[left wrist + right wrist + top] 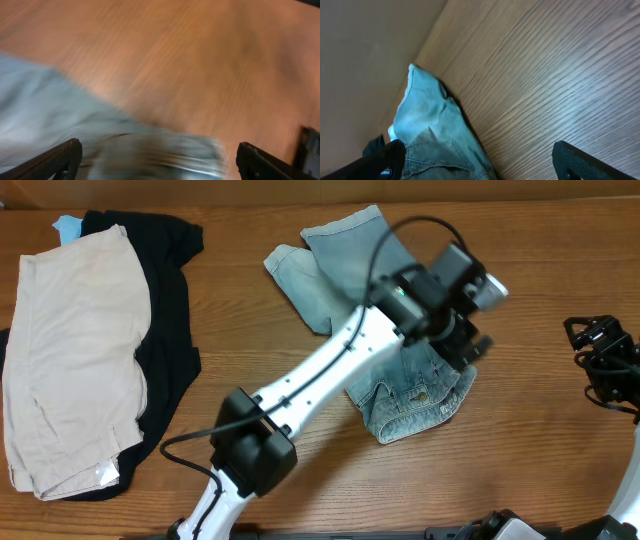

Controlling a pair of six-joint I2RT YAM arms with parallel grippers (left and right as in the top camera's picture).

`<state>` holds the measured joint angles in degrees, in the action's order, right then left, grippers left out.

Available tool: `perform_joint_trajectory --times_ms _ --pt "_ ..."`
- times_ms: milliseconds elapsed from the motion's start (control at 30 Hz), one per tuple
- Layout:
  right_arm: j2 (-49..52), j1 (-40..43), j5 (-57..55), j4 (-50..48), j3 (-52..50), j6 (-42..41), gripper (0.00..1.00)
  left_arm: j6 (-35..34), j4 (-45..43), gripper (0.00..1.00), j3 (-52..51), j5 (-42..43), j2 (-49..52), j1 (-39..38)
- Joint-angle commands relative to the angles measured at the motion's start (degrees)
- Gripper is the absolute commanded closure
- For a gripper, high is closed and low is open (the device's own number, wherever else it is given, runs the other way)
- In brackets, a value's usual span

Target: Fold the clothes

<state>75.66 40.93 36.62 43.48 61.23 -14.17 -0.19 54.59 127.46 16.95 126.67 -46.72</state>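
Left pincer [159, 150]: released, with the jaws spread wide and nothing between them.
Right pincer [479, 147]: released and empty, parked well apart from the cloth.
Denim shorts [340, 265]: flat on the table [520, 480]. The waistband end is directly beneath the left pincer and the legs run away behind it.
Progress: judged partway. The garment looks doubled over lengthwise, but the legs splay apart.
Remaining: likely to bring the legs onto the waistband and square the edges.
Hidden: the left arm covers the mid-section, so the fold lines there cannot be told.
Unclear: the left wrist view is motion-blurred, so seam detail is unreadable.
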Motion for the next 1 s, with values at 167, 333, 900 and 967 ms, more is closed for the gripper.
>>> perform_joint_trajectory --times_ms 167,333,900,967 --pt "-0.2 -9.9 1.2 1.3 1.6 10.4 0.02 -5.2 16.0 0.0 16.6 -3.8 -2.1 17.9" --pt "-0.2 -22.6 -1.0 5.0 1.6 16.4 0.08 -5.2 25.9 0.0 22.1 -3.8 -2.1 28.5" --pt "8.5 -74.4 -42.4 5.9 1.4 9.3 0.0 -4.9 33.9 0.0 21.8 -3.9 -1.8 44.8" --pt "11.7 -76.2 -43.9 5.9 1.4 8.5 0.0 -5.0 33.9 0.0 21.8 -3.9 -1.6 44.8"
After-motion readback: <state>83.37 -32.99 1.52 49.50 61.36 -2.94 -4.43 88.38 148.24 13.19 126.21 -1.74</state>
